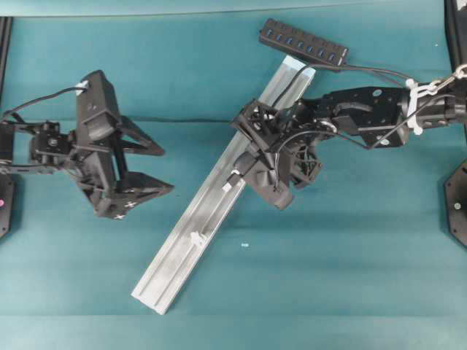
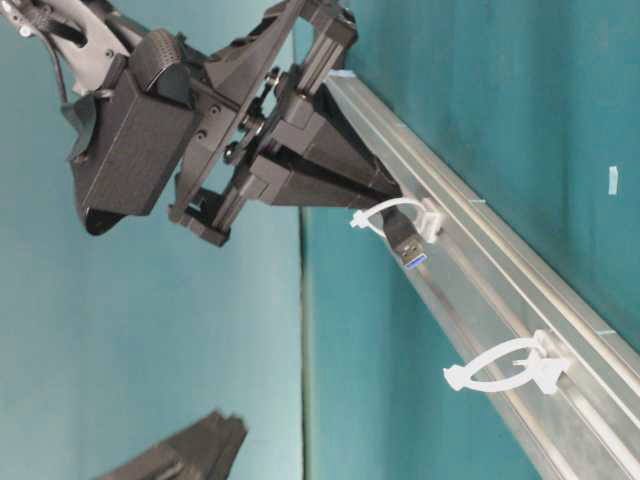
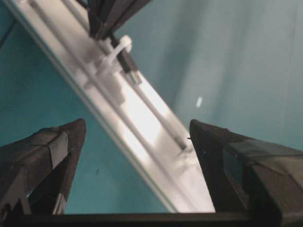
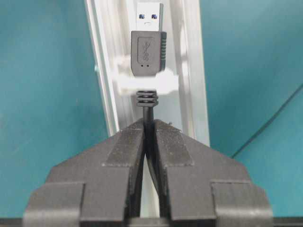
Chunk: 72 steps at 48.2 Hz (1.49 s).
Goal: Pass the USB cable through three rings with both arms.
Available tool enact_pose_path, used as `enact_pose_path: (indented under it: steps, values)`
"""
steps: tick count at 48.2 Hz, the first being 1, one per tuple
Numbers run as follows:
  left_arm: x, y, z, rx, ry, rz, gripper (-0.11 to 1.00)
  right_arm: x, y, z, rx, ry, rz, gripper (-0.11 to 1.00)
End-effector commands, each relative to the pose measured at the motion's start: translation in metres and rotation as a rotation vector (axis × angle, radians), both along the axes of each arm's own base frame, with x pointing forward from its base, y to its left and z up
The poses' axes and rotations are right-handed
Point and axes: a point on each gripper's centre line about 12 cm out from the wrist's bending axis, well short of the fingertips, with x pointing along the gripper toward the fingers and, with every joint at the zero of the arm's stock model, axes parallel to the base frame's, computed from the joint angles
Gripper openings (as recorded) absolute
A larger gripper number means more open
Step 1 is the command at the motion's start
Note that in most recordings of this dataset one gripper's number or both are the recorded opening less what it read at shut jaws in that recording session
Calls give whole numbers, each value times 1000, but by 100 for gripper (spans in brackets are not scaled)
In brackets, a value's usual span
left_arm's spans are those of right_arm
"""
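Black USB cable (image 4: pixel 147 111) pinched in the clenched right hand (image 4: pixel 149 130), plug (image 4: pixel 148 47) poking through the middle ring (image 4: pixel 147 84), long axis along the silver rail (image 1: pixel 191 240), tip toward the rail's lower end. Left hand (image 1: pixel 149 169) spread wide, holding nothing, beside the rail over the teal worktop (image 1: pixel 328 277).

Both arms were matte black, built of skeletal, open-framed parts with small screws showing. Each claw, the left claw (image 1: pixel 149 169) and the right claw (image 4: pixel 149 137), had triangular fingers faced with strips of dark tape. Boxy black cameras rode on the wrists. Thin black wires looped loosely, and white ties bundled those along the right arm.
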Motion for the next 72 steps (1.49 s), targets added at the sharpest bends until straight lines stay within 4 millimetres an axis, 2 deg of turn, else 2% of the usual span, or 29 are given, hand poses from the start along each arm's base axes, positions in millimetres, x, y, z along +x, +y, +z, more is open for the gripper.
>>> enact_pose_path:
  steps: [1, 11, 21, 35, 44, 55, 72]
  values:
    - [11, -3, -3, -11, -33, -6, 95, 4, 6, 2, 11, -9, -4, 9]
    - [27, -3, -30, -63, -48, 17, 95, 4, 6, 2, 10, -8, -1, 9]
    - [46, 0, -43, -77, -88, 27, 95, 4, 6, 2, 11, -8, -2, 9]
    - [70, 4, -65, -185, -89, 90, 93, 4, 6, 2, 10, -9, -3, 9]
    - [80, 4, -73, -190, -82, 92, 93, 4, 6, 2, 10, -9, -4, 9]
    - [91, 2, -75, -193, -86, 85, 93, 4, 6, 2, 10, -9, -4, 9]
    - [91, -3, -82, -201, -62, 79, 91, 3, 5, 2, 12, -9, -7, 9]
